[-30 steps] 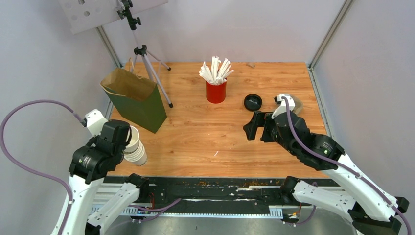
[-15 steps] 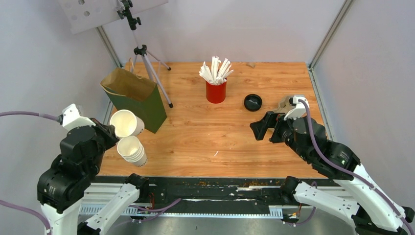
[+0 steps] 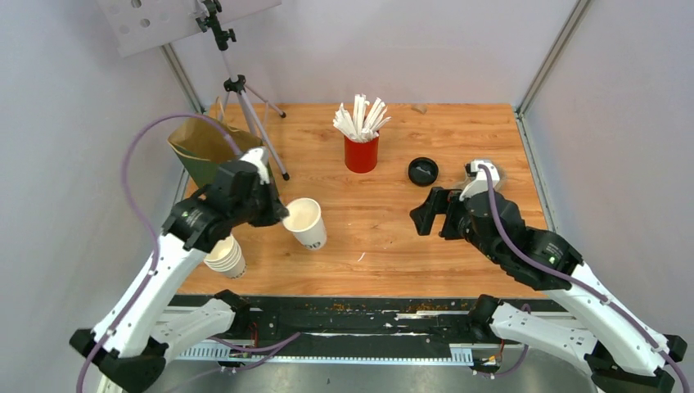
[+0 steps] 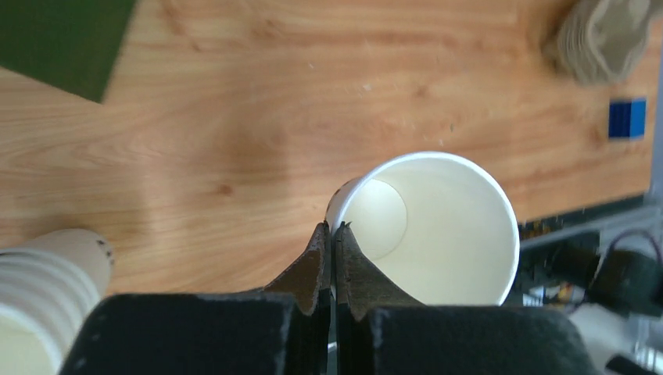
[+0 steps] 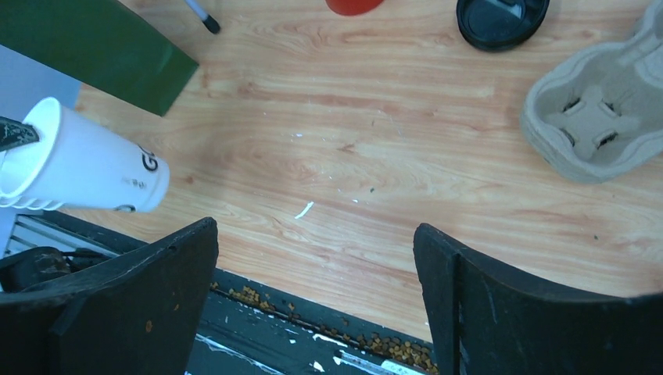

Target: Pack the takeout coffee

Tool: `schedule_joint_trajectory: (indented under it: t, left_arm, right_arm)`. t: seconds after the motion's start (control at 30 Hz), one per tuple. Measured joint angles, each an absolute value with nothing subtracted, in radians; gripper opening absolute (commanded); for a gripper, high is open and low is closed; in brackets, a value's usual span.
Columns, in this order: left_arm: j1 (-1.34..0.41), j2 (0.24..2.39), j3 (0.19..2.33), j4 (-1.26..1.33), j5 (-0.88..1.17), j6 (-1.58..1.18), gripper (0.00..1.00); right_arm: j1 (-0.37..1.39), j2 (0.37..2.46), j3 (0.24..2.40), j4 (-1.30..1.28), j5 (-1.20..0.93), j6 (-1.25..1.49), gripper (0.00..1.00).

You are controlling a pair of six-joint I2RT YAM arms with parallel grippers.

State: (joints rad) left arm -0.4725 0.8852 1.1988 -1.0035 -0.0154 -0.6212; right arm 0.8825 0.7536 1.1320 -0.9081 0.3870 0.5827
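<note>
The takeout coffee's white paper cup [image 3: 304, 221] is lidless and empty, tilted in the air over the table's left part. My left gripper [image 3: 284, 214] is shut on its rim; in the left wrist view the left gripper [image 4: 334, 227] pinches the cup [image 4: 438, 226] wall between its tips. The cup [image 5: 86, 168] also shows at the left of the right wrist view. Its round black lid [image 3: 423, 171] lies flat on the table, apart from the cup. My right gripper [image 3: 434, 214] hovers open and holds nothing, right of centre; the right gripper [image 5: 313, 234] looks down at bare wood.
A green paper bag [image 3: 233, 176] stands open at the back left beside a tripod [image 3: 245, 106]. A stack of white cups [image 3: 226, 255] sits at the left front edge. A red cup of white sticks [image 3: 361, 153] stands mid-back. A cardboard cup carrier [image 5: 598, 117] lies at the right.
My left arm lifted one cup off the stack and swung it right, over the table. The right gripper drifted a little and stays open.
</note>
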Motion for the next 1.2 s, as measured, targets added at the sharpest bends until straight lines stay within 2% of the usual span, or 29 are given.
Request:
schedule_joint_trajectory:
  t: [0.13,0.27,0.73,0.87,1.03,1.2]
  left_arm:
    - [-0.631,0.973,1.177,-0.937,-0.004,-0.618,0.06]
    - [-0.743,1.051,1.184,-0.814,-0.022,-0.596,0.06]
    - [-0.928,1.248,1.027,-0.371,-0.184,-0.449,0.08]
    - [-0.954,1.305,0.973,-0.287,-0.194,-0.428,0.15]
    - [-0.978,1.340,0.912,-0.233,-0.209,-0.420,0.17]
    - [-0.981,1.348,0.876,-0.192,-0.216,-0.420,0.35]
  right_arm:
    - [0.883,0.759,1.091,-0.926,0.384,0.600,0.95]
    - [0.883,0.744,1.068,-0.925,0.377,0.603,0.95]
    - [0.882,0.664,1.066,-0.916,0.342,0.578,0.95]
    - [0.882,0.668,1.065,-0.925,0.341,0.574,0.95]
    - [0.882,0.668,1.063,-0.932,0.343,0.574,0.95]
    - [0.882,0.674,1.063,-0.947,0.344,0.575,0.95]
